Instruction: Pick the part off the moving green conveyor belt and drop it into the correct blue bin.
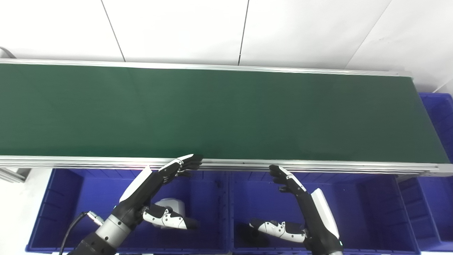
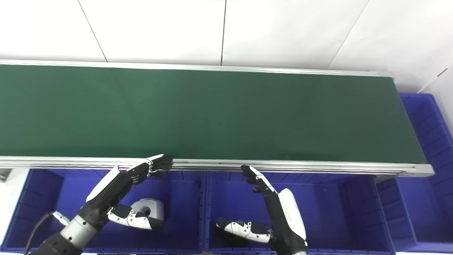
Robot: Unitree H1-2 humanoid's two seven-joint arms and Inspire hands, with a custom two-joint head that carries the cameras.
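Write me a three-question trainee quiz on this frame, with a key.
1. True or false: a part lies on the green belt.
2. Which blue bin holds the white part: A, the left bin; B, the middle bin?
3. Fill in: both the left hand and the right hand are ____.

Key: 1 false; 2 A; 3 open, fingers apart, holding nothing.

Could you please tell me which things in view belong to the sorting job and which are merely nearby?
Job: green conveyor belt, bare of parts; left blue bin holding a white part; middle blue bin; open left hand; open right hand.
Nearby: end blue bin; white wall.
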